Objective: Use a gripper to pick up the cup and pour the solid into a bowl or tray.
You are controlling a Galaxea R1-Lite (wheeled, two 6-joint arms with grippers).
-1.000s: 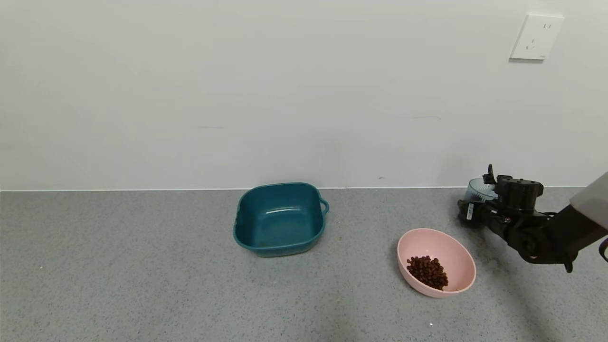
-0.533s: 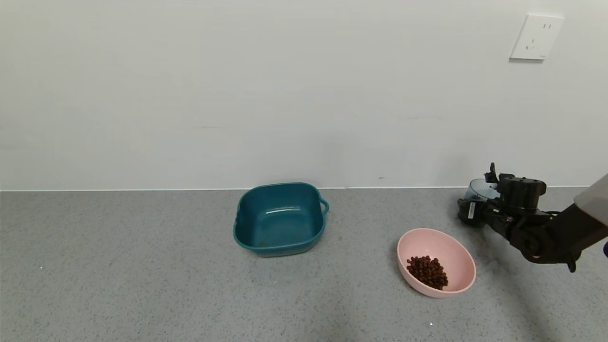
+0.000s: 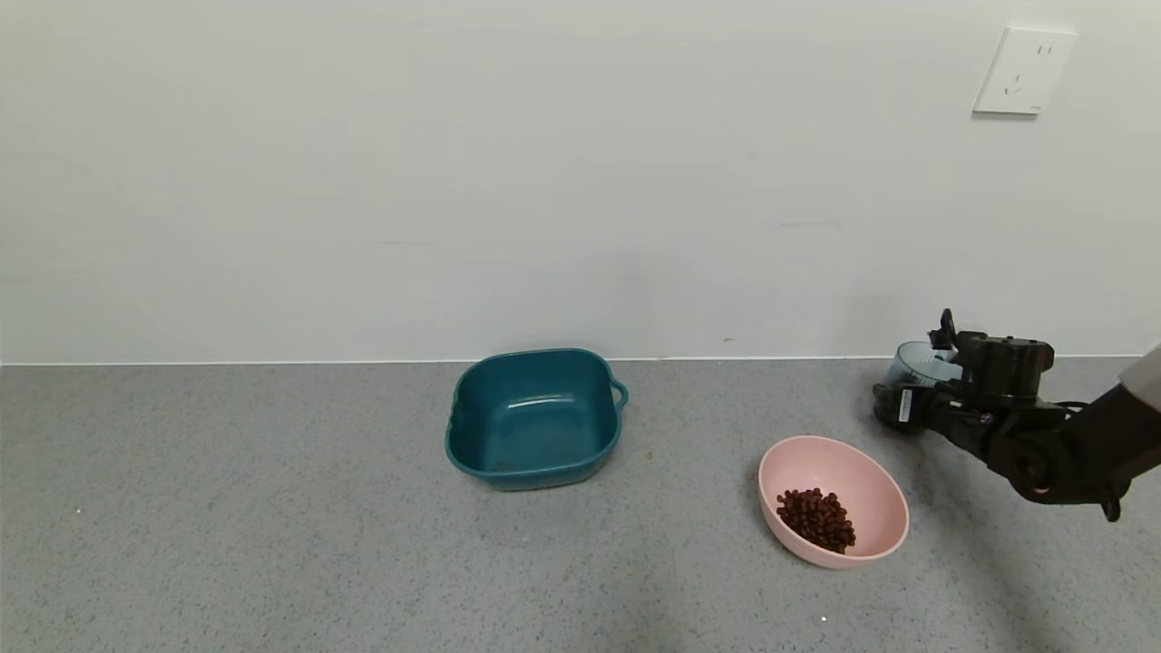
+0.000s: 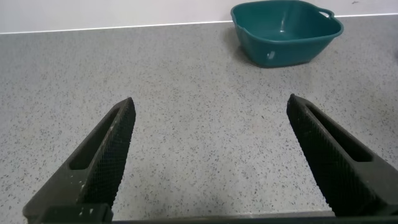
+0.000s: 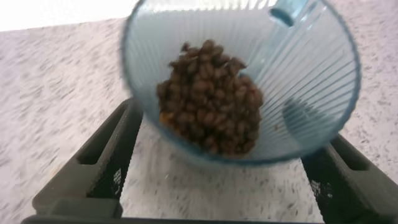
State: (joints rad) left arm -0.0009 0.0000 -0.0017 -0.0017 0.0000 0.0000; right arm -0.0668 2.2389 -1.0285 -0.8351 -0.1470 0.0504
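Right gripper (image 3: 918,392) is open around the pellet-filled cup (image 3: 914,364), which stands on the counter; left gripper (image 4: 208,155) gapes.

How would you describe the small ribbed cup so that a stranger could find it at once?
Start at the white wall socket and look down to the grey speckled counter. There the black right gripper is around a small translucent grey-blue ribbed plastic cup holding brown pellets. Unlike the pink bowl and teal tub, it is see-through and smallest.

Grey speckled counter (image 3: 227,544) bearing a teal tub (image 3: 533,417) and a pink bowl (image 3: 871,503), well apart.
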